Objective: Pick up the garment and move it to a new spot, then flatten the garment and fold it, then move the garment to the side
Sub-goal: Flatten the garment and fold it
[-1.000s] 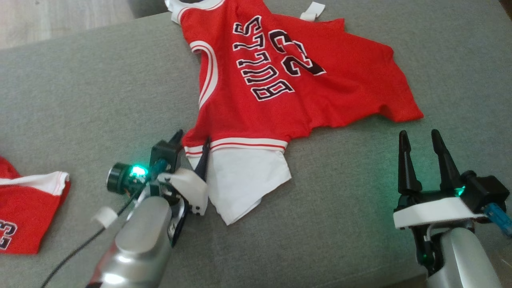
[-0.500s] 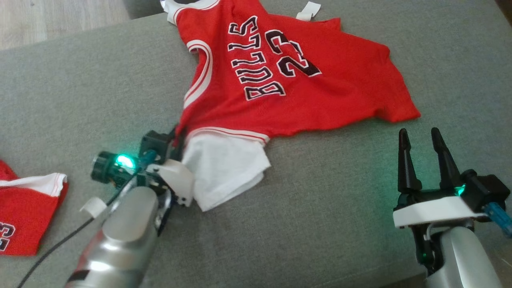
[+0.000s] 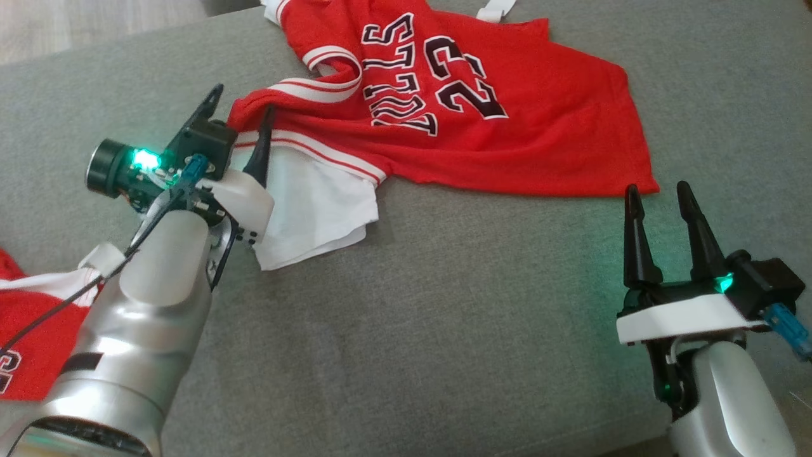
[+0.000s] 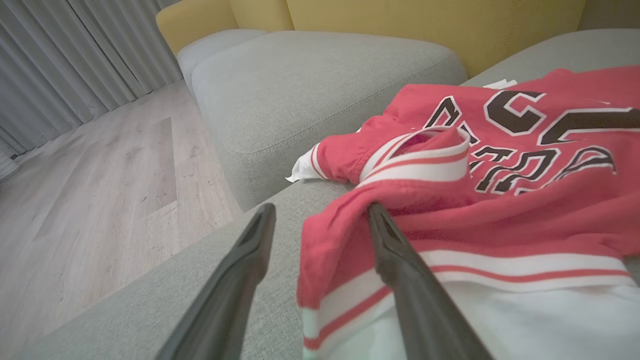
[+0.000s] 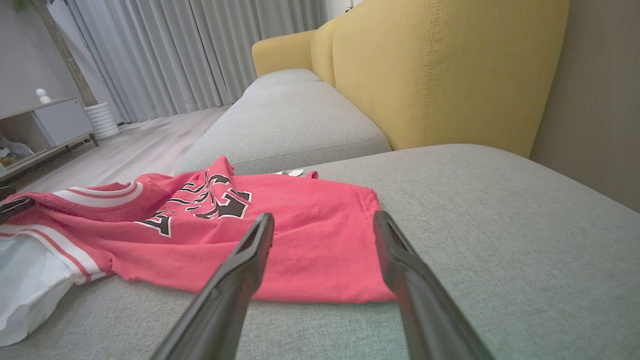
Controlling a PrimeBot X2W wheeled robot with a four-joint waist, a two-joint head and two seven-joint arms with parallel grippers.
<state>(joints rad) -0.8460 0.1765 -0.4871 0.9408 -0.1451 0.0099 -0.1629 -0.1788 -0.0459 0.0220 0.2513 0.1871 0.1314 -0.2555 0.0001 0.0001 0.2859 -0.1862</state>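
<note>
Since a second ago the left gripper [image 3: 244, 97] has travelled from the lower middle of the head view to its upper left, dragging the near hem corner of the jersey [image 3: 507, 146] with it, so that corner now lies bunched and doubled over. Its jaws, clamped on the hem half a second ago, now stand apart. The silver forearm rises steeply from the lower left corner, with the fingers pointing up and slightly right. The right gripper [image 3: 658, 189] has hardly shifted. It waits at the lower right with its jaws wide and empty, just short of the jersey's near right corner. The jersey sprawls across the top of the grey sofa seat [image 3: 444, 330], lettering upward, with a white cloth [image 3: 317, 203] spilling from under its striped hem. A second red garment [image 3: 25, 330] lies at the lower left edge.

From the left wrist, the left gripper [image 4: 321, 207] shows both fingers spread. The jersey [image 4: 500, 220] fills the right half, its hem corner slumped between the fingers and against the right-hand one, not pinched.

From the right wrist, the right gripper [image 5: 322, 216] points at the jersey [image 5: 300, 245], which lies left of centre before the yellow backrest [image 5: 450, 75].

The jersey looks light, limp and a little slick, so it will probably slide and crease rather than hold a shape. The banded hem corners and the armhole trim seem the firmest places to pinch.
</note>
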